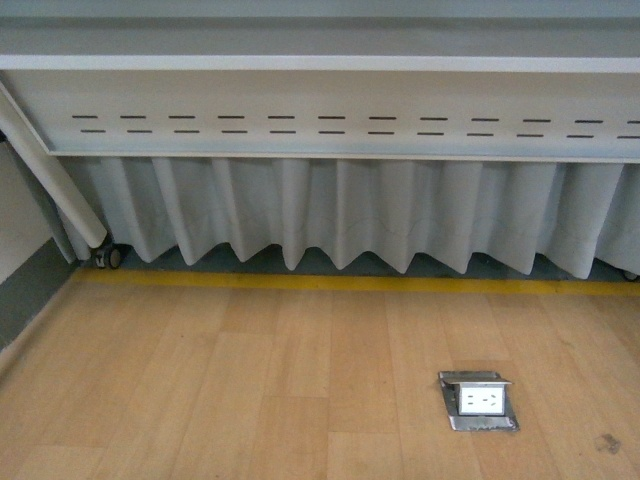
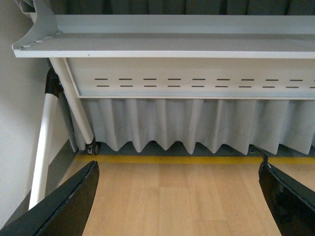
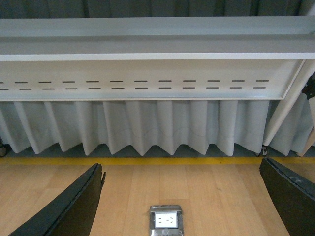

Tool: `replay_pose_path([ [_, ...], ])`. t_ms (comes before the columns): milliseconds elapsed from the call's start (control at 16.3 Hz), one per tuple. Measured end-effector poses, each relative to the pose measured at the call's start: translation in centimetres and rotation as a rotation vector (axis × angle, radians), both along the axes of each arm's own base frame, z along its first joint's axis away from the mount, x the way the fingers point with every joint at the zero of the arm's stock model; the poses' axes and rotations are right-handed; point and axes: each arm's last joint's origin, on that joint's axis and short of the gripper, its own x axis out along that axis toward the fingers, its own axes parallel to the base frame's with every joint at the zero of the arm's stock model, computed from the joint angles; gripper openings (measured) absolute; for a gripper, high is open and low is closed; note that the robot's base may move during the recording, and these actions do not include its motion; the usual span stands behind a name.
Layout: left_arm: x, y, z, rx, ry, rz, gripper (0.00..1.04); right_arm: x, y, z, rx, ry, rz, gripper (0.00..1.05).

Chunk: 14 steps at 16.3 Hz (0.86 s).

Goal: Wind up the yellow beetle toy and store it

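Yellow beetle toy appears in none of our three views, so we cannot say where it is. Our left claw (image 2: 179, 196) and right claw (image 3: 182, 196) both hang released, dark fingers (image 2: 64, 206) spread wide over bare wooden floor (image 1: 250, 380). A floor socket (image 1: 478, 400) sits at lower right of the front view, below the white pleated curtain (image 1: 330, 215) and yellow line (image 1: 350, 284).
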Motion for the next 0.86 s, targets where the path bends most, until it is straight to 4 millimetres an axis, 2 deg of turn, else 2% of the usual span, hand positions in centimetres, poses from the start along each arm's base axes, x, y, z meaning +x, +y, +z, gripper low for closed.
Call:
replay_pose_path([
  [861, 0.0, 0.0, 0.01, 0.0, -0.001, 0.0, 0.98, 0.0, 0.0, 0.01, 0.0, -0.001, 0.0, 0.98],
])
